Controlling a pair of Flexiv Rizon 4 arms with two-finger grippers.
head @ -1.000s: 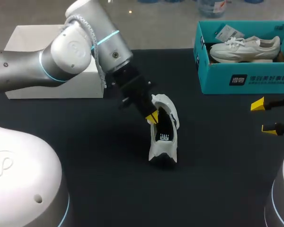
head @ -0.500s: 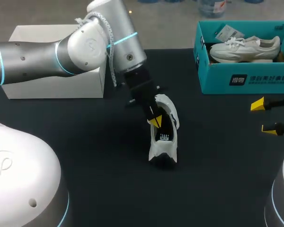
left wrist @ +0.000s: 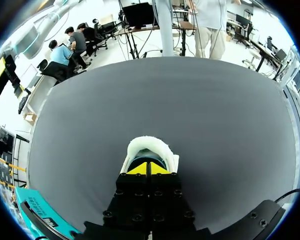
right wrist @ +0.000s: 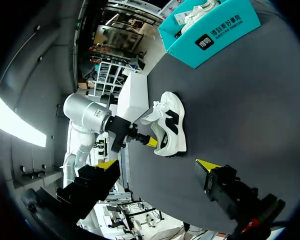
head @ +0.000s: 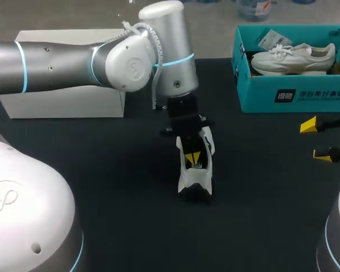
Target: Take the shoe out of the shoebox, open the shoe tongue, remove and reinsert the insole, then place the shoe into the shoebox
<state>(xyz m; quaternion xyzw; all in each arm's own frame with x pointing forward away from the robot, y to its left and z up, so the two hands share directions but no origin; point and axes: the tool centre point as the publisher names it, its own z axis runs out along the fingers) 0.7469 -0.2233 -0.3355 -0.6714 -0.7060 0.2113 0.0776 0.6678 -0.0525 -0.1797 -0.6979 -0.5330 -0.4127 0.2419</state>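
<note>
Sitting in shoe mouth: L gripper, tips pinched together.

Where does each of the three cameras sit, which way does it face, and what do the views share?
Head view: fixed above and behind, looking down on the table; left arm enters left, right gripper at right edge.
Left wrist view: on the left wrist, looking along the left gripper into the shoe.
Right wrist view: on the right wrist, looking past the open right gripper toward shoe and shoebox.
Shared: all show the shoe; head and right wrist views also the shoebox.
</note>
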